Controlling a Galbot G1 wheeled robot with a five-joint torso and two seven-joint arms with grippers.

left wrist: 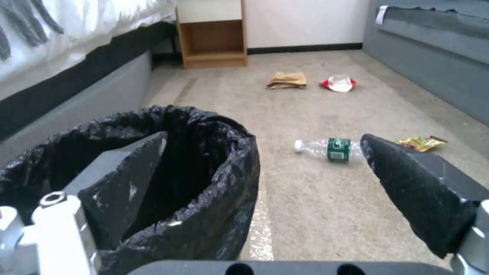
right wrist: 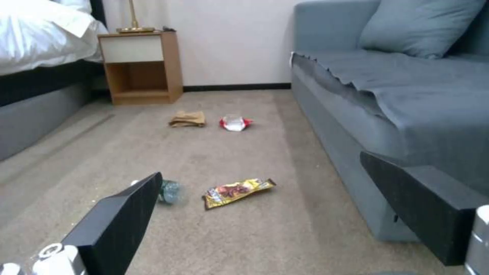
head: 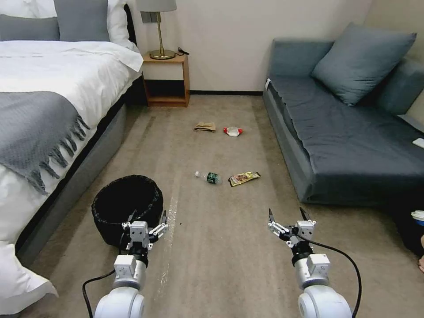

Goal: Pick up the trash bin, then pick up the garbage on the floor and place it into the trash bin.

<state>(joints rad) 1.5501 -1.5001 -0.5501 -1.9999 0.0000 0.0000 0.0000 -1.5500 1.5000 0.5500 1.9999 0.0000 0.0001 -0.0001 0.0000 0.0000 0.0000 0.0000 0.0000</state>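
Bin, squat, round, black, crinkled liner, upright on carpet

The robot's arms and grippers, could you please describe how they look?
Both arms are glossy white with silver-grey wrist blocks. The left gripper and right gripper have white linkages and slim black pointed jaws. A black cable loops along each wrist.

You have two glossy white-and-silver arms, each trailing a black cable, ending in a left end effector and right end effector with thin black tapered fingers.
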